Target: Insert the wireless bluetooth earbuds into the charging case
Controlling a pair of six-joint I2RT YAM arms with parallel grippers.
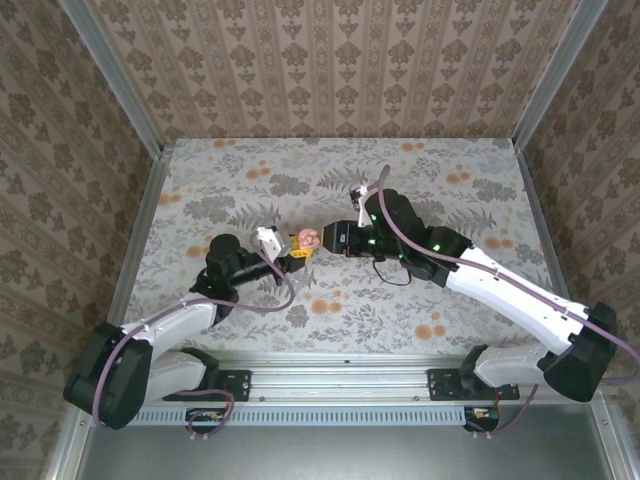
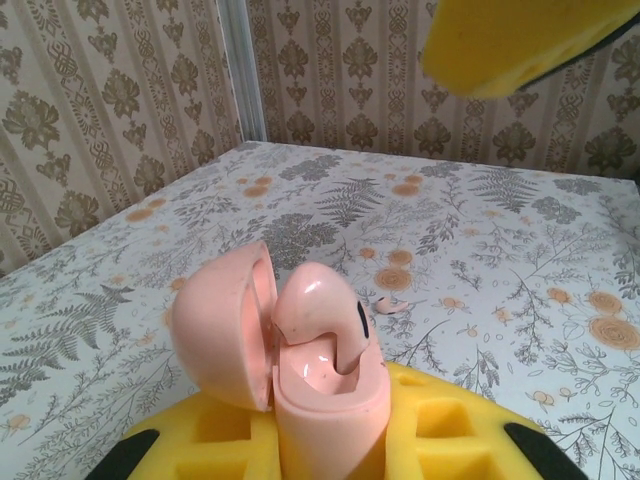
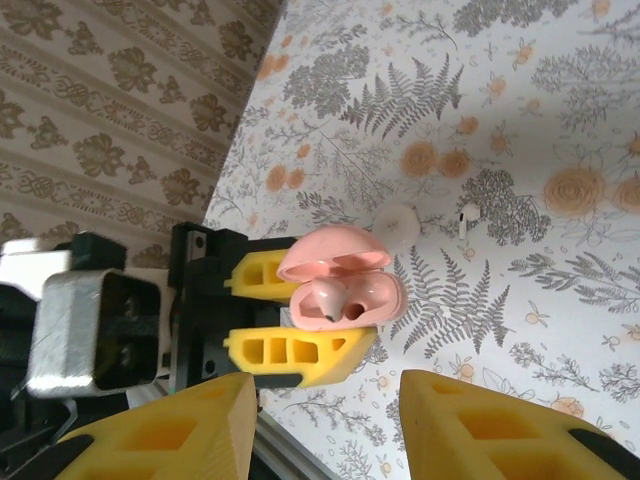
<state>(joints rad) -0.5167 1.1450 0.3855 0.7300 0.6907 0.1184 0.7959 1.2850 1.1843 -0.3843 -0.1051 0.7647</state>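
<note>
The pink charging case [image 2: 325,400] stands with its lid open to the left, and my left gripper [image 2: 330,440] is shut on its body with yellow fingers [image 2: 450,430]. One pink earbud [image 2: 320,315] sits tilted in a socket, its head sticking out. A second earbud [image 2: 385,304] lies on the table beyond. In the right wrist view the case [image 3: 345,285] faces me with one socket free, the loose earbud [image 3: 463,220] past it. My right gripper [image 3: 325,430] is open, holding nothing, just short of the case. From above, the case [image 1: 308,239] hangs between the left gripper [image 1: 290,250] and the right gripper [image 1: 335,238].
The floral-patterned table [image 1: 330,300] is boxed in by patterned walls with metal corner posts [image 2: 240,70]. A pale round spot or object [image 3: 398,225] lies beside the loose earbud. The right gripper's yellow finger [image 2: 510,45] hangs above the case.
</note>
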